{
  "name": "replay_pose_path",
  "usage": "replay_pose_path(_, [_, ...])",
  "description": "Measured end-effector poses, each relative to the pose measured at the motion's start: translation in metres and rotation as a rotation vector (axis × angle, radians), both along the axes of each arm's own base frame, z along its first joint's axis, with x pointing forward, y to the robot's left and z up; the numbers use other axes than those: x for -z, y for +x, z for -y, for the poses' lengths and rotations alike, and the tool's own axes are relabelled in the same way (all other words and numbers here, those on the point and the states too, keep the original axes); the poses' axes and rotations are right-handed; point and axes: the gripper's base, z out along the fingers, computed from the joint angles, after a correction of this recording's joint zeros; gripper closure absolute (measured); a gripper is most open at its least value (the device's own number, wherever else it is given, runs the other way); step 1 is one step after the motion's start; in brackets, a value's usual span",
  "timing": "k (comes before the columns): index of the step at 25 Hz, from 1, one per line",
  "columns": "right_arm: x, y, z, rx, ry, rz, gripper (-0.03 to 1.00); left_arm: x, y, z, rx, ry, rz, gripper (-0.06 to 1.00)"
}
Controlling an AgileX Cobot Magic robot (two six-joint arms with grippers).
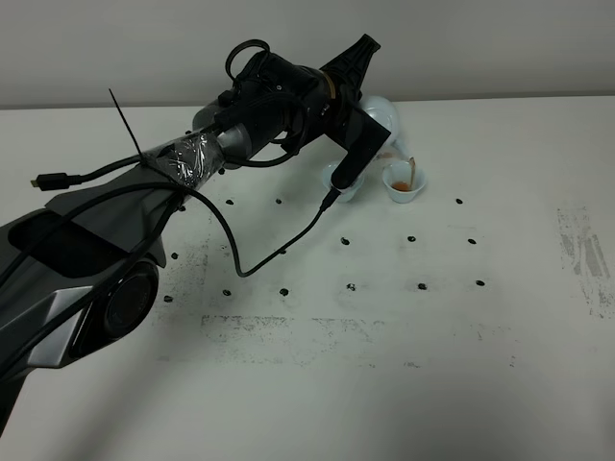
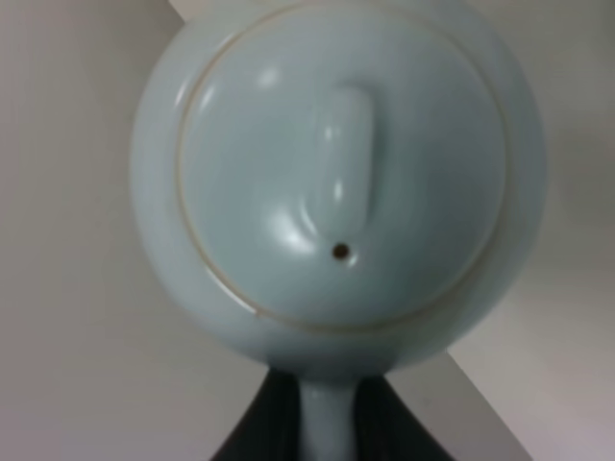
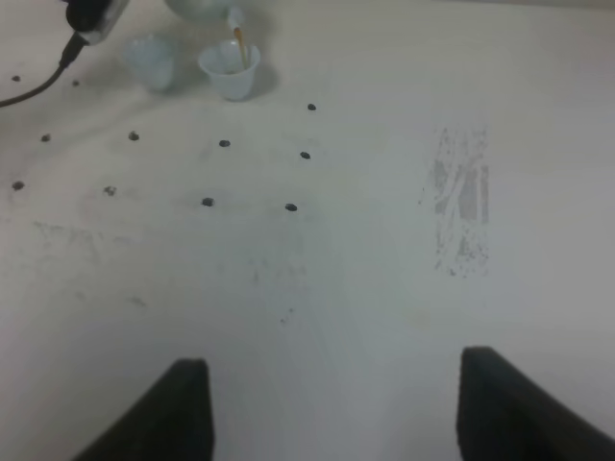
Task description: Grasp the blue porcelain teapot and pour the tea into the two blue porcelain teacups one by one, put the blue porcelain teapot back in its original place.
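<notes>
My left gripper is shut on the straight handle of the blue porcelain teapot, holding it tilted above the table. In the left wrist view the teapot fills the frame lid-on, its handle between the dark fingers. A thin brown stream of tea runs from the spout into the right teacup, which holds brown tea. The other teacup stands just left of it, partly hidden by the arm. The right wrist view shows both teacups far off, and my right gripper open over bare table.
The white table carries a grid of small black dots and a scuffed grey patch at the right. A black cable loops from the left arm to the left gripper. A pale wall runs behind the table.
</notes>
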Motion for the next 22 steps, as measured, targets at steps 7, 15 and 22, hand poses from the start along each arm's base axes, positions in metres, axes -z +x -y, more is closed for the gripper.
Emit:
replay_pose_path(7, [0.0, 0.0, 0.0, 0.0, 0.0, 0.0, 0.4, -0.0001, 0.0001, 0.0, 0.003, 0.004, 0.004, 0.86])
replay_pose_path(15, [0.0, 0.0, 0.0, 0.0, 0.0, 0.0, 0.4, -0.0002, 0.0002, 0.0, 0.014, 0.015, 0.009, 0.86])
replay_pose_path(22, [0.0, 0.0, 0.0, 0.0, 0.0, 0.0, 0.4, -0.0002, 0.0002, 0.0, 0.015, 0.016, 0.01, 0.86])
